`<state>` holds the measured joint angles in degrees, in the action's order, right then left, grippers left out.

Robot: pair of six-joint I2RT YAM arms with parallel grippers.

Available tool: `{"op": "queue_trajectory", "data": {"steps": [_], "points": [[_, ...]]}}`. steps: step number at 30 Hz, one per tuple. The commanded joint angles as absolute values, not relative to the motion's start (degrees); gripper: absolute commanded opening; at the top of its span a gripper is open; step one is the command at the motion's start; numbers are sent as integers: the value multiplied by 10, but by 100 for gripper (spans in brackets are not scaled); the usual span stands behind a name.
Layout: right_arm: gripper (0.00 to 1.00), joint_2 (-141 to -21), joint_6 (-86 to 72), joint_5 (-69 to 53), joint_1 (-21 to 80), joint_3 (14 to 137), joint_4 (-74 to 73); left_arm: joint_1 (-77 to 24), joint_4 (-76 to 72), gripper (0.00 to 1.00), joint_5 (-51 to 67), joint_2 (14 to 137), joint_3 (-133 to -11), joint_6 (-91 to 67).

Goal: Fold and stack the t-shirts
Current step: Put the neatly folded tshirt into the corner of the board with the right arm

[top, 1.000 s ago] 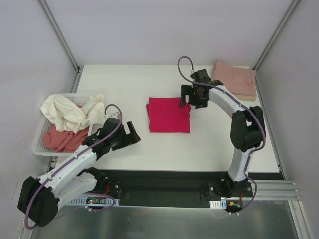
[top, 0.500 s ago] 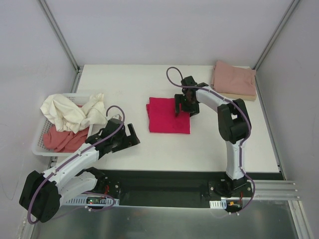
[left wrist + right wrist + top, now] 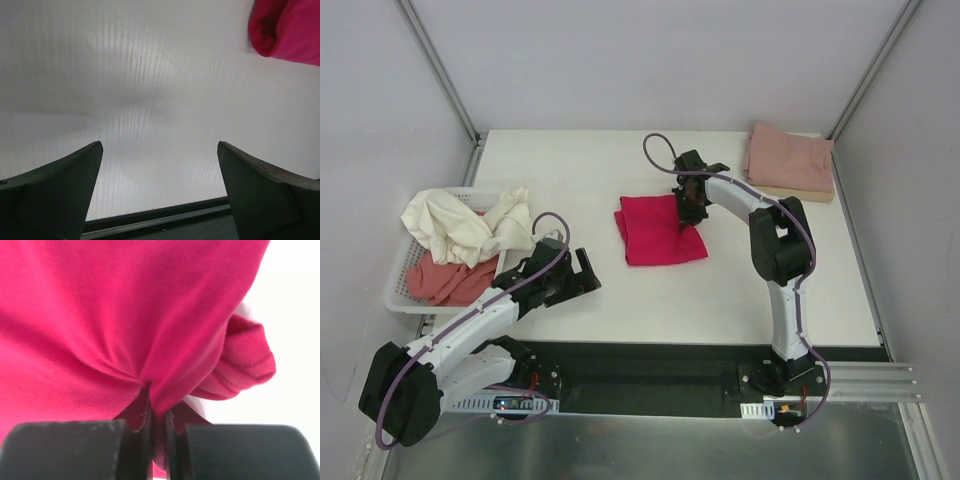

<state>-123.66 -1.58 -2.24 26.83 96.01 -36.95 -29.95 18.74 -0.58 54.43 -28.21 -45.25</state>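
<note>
Right gripper [image 3: 684, 208] pinched tight on the 1 o'clock edge of the bright crimson-red folded fabric t-shirt [image 3: 655, 238] mid-worktop [image 3: 570, 170] — probably to carry it onto the dusty-pink folded shirt pile [image 3: 790, 160] at 2 o'clock. Left gripper [image 3: 582, 275] spread wide, empty, at 8 o'clock — near the white plastic lattice basket [image 3: 396, 298].

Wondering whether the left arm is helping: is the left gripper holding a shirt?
No, the left gripper is open above bare table, with the red t-shirt lying clear of its fingers.
</note>
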Motion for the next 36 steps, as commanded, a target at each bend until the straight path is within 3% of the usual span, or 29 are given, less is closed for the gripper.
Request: {"op": "queue_trajectory", "data": {"steps": [1,9,17,23,28,36], "points": [[1,-1239,81,87,272,1006,-371,-298,184,99,-23,555,-287,-464],[1,-1233,215,316,267,1088,-336,-298,185,99,-36,585,-305,-463],[1,-1283,329,448,236,1190,-294,-295,186,99,-38,615,-316,-468],[1,-1303,457,557,216,1216,-172,-294,188,99,-37,621,-312,-490],[1,-1309,520,597,202,1232,-84,-294,190,99,-33,616,-312,-494],[1,-1284,505,612,196,1244,-78,-294,194,99,-44,601,-311,-495]]}}
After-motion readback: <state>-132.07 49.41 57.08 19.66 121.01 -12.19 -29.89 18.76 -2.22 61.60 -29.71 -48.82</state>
